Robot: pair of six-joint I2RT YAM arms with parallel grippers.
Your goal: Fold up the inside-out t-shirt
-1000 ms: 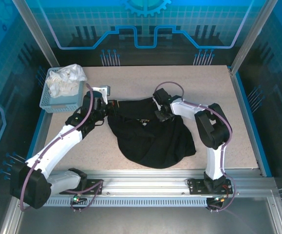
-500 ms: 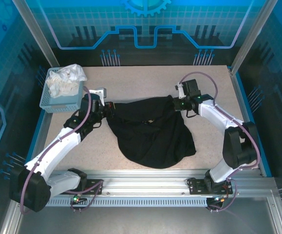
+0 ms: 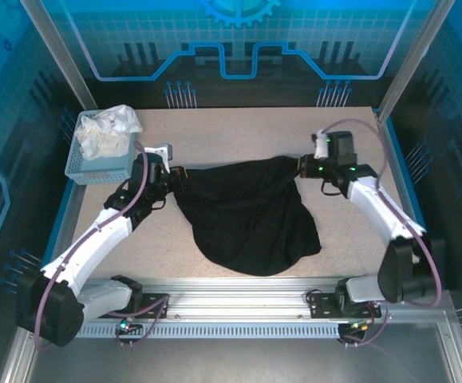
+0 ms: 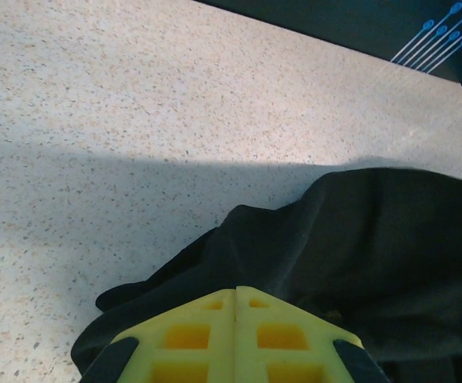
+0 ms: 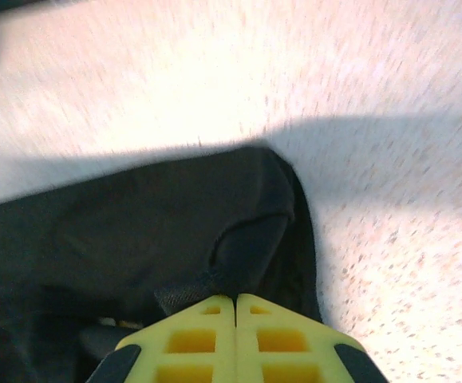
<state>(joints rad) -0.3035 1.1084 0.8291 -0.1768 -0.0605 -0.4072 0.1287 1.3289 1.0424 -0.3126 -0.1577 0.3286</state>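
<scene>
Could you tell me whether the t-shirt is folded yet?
No: the t-shirt lies rumpled, its top edge stretched between left gripper and right gripper.

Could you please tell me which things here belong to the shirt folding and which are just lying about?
Part of the job: black t-shirt, left gripper, right gripper, both shut on its far edge.
Just lying about: blue basket, white cloth inside it.

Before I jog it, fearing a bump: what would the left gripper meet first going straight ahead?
Probably the black t-shirt bunched just ahead of the left gripper, shut on it; beyond, speckled tabletop, depth unclear.
</scene>
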